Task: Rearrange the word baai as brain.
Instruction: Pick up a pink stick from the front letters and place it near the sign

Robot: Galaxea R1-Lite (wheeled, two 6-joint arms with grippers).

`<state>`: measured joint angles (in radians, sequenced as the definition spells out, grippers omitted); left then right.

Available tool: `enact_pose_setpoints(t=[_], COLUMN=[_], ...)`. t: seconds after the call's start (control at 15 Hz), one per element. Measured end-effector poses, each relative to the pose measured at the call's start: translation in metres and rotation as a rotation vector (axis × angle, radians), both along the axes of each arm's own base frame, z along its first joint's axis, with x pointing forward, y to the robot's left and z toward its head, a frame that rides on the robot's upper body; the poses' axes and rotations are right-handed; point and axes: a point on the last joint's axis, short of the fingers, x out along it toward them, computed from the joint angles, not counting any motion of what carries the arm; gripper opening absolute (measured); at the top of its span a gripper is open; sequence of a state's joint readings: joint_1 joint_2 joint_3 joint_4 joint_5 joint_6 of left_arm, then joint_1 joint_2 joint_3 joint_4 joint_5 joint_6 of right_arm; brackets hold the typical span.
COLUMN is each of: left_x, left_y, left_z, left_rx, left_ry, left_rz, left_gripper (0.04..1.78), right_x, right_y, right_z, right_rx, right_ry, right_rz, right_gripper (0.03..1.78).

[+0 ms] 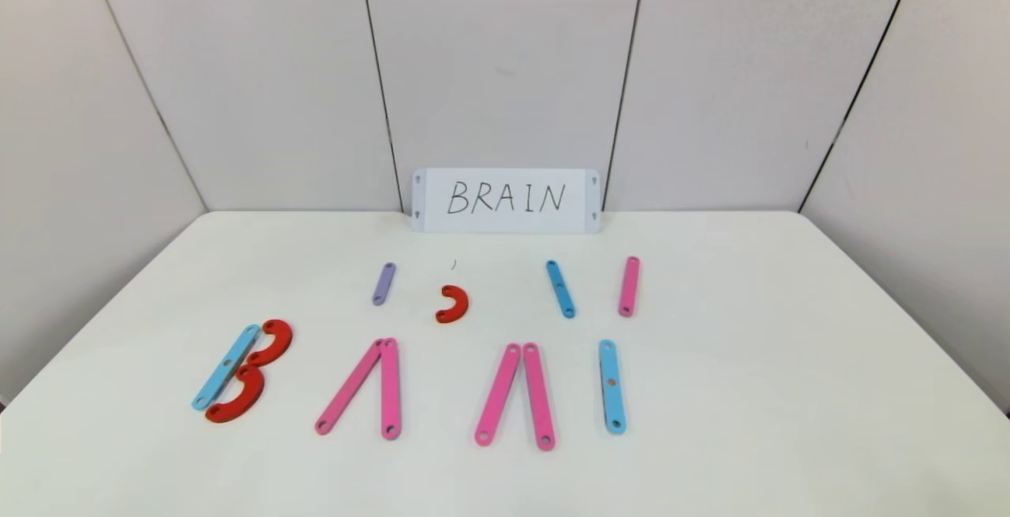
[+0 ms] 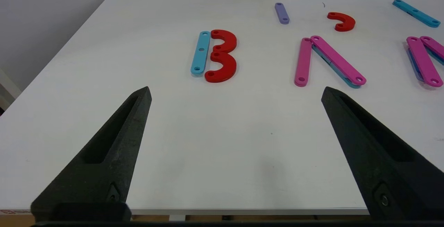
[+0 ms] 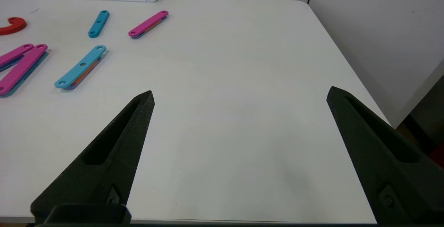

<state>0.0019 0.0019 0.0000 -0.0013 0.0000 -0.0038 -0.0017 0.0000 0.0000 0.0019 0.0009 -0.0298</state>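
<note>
White table (image 1: 710, 422): carrying every piece, with panel walls standing behind it
Word row (image 1: 410, 387): lying along the near half of the table, reading B, A, A, I from the robot's left to its right
Letter B (image 1: 241, 375): sitting at the left end, a blue bar with two red C-shaped pieces touching its right side, the whole letter tilting
First A (image 1: 367, 387): two pink bars meeting at their far ends and spreading toward the robot, no crossbar
Second A (image 1: 517, 395): two more pink bars in the same peaked shape, just right of the first
Letter I (image 1: 611, 384): a single blue bar lying nearly straight, at the right end
Spare pieces: resting in a farther row, apart from the word, a short purple bar (image 1: 383, 283), a small red C (image 1: 453, 305), a blue bar (image 1: 560, 288) and a pink bar (image 1: 629, 286)
Card (image 1: 506, 200): leaning against the wall behind the spares, handwritten BRAIN in black
Left gripper (image 2: 236, 92): hovering over the near left edge of the table, pointing toward the B, jaws standing wide apart and holding nothing
Right gripper (image 3: 239, 93): hanging over the bare near right part of the table, well apart from the I, jaws spread wide and gripping nothing
Arms: neither one showing in the head view
</note>
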Motion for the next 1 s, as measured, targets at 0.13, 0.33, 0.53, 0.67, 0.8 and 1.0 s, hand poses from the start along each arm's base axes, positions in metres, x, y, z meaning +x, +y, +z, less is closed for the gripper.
enact_pose_setpoints(t=[0.13,0.33,0.53,0.67,0.8,1.0], left_x=[0.0000,0.0000,0.0000,0.0000,0.0000,0.0000], left_y=[0.0000,0.0000,0.0000,0.0000,-0.0001,-0.0001], left_z=[0.0000,0.0000,0.0000,0.0000,-0.0002,-0.0001], left_rx=[0.000,0.000,0.000,0.005,0.012,0.032], left_ry=[0.000,0.000,0.000,0.000,0.002,0.001], left_rz=[0.000,0.000,0.000,0.000,-0.003,-0.005], left_gripper=[1.73,1.73,1.73,1.73,1.73,1.73], right_x=[0.0000,0.0000,0.0000,0.0000,0.0000,0.0000], right_y=[0.0000,0.0000,0.0000,0.0000,0.0000,0.0000], right_z=[0.0000,0.0002,0.0001,0.0002,0.0000,0.0002], right_rx=[0.001,0.000,-0.002,-0.007,-0.007,-0.006], right_ry=[0.000,-0.002,-0.001,-0.002,0.000,-0.002], right_rz=[0.000,0.000,0.000,-0.001,-0.001,0.000], right_gripper=[1.74,1.74,1.74,1.74,1.74,1.74])
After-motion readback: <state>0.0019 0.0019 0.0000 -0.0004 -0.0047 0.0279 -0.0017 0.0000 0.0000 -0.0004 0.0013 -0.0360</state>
